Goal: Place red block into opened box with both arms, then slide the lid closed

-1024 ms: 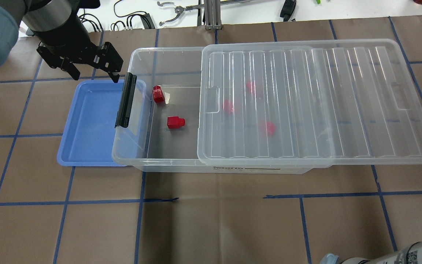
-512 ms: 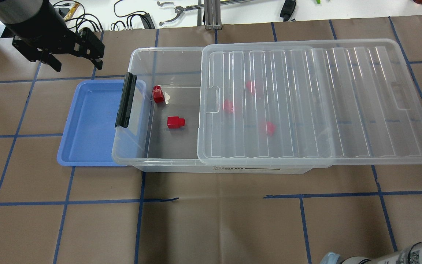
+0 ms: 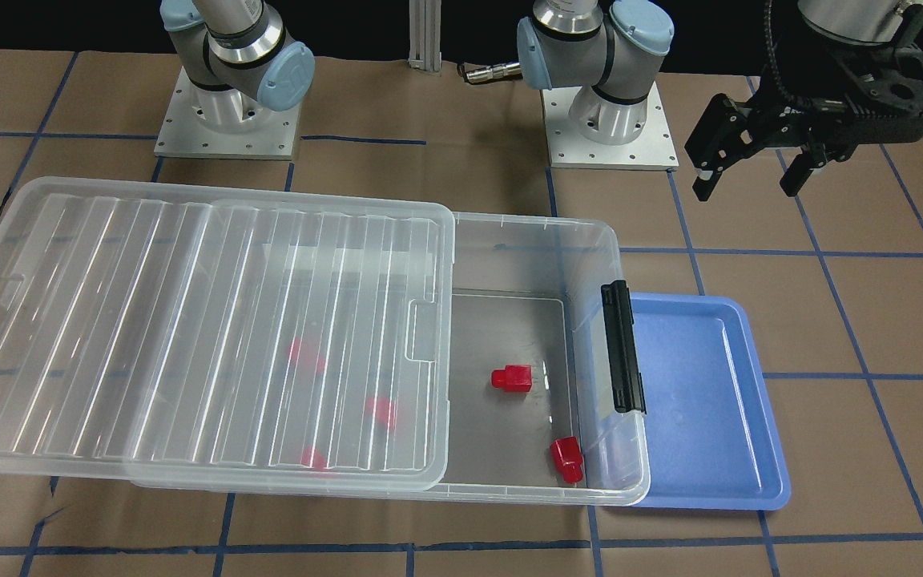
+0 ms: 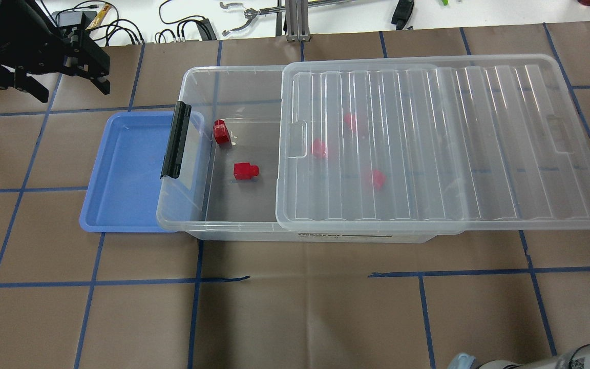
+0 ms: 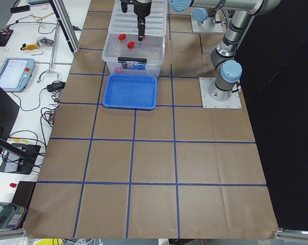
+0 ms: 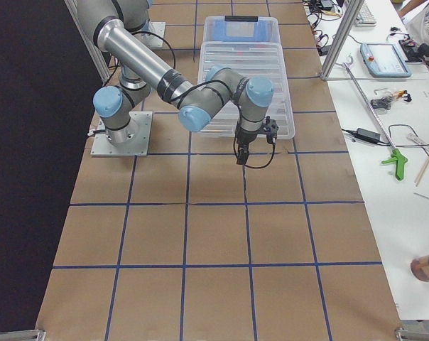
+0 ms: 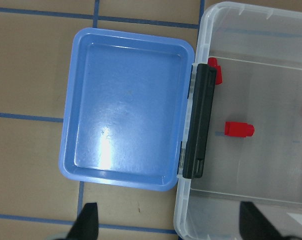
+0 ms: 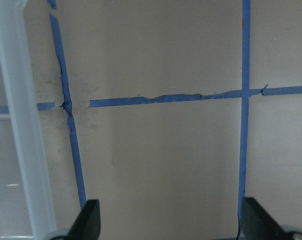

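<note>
Backing away since a second ago, my left gripper (image 3: 745,186) has swung clear of the box's (image 4: 233,72) clip end, while my right gripper (image 8: 172,222) has edged in beside the lid's (image 4: 428,143) overhanging end.

Both claws are spread wide and carry nothing. Two red blocks (image 4: 246,170) lie on the uncovered floor near the black clip bar (image 4: 176,139), and three more show dimly under the lid. The placing looks done to me. My left claw hangs high off the blue tray (image 4: 126,174), so the lid's path stays free. My right claw sits just outside the lid's far rim, I judge to push it toward the clip.
</note>
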{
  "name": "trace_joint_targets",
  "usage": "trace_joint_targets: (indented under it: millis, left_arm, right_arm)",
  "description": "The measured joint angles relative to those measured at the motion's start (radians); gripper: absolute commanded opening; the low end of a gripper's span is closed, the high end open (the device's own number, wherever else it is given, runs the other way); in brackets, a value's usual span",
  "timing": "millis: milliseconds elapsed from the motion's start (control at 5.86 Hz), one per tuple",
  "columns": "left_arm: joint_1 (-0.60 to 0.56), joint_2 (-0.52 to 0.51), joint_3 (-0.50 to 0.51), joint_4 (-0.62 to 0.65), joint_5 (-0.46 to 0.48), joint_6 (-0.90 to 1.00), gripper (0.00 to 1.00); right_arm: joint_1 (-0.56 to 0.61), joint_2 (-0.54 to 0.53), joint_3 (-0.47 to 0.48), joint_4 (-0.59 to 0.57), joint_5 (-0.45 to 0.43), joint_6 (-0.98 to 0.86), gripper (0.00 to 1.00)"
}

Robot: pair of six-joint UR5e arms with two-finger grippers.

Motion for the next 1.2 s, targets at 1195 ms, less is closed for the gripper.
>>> trace_joint_targets:
  millis: [1195]
  left_arm:
    - [-0.123, -0.084, -0.007, 0.034, -0.03, -0.1, 0.99]
  right_arm:
    - [0.084, -0.035, 0.037, 0.0, 0.011, 0.031, 1.0]
